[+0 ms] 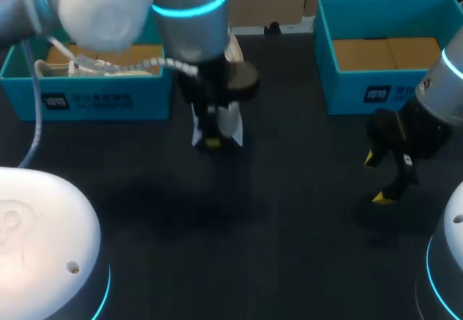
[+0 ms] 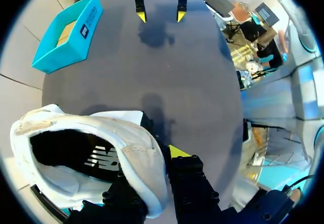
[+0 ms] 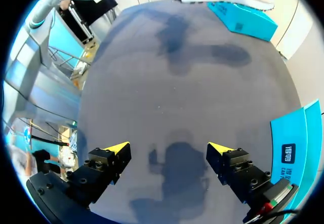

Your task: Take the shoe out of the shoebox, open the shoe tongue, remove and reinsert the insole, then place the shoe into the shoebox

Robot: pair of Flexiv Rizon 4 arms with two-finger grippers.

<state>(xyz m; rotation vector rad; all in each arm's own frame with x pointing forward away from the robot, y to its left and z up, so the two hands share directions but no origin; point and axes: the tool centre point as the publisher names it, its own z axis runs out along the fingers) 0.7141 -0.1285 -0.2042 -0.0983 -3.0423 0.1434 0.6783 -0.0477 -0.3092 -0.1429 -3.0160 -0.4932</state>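
My left arm reaches past mid-table, its left gripper (image 1: 211,139) clamped on the collar of the white shoe (image 2: 86,155). The shoe is out of the left shoebox (image 1: 87,101), just in front of it. My right gripper (image 3: 168,148) hangs wide open, holding nothing, over the table (image 1: 289,211) near the right shoebox (image 1: 383,92).

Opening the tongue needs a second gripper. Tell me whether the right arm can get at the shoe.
Probably yes. The shoe is held up by the left gripper over the table, and nothing stands between it and the open right gripper, which hovers beside the right shoebox.
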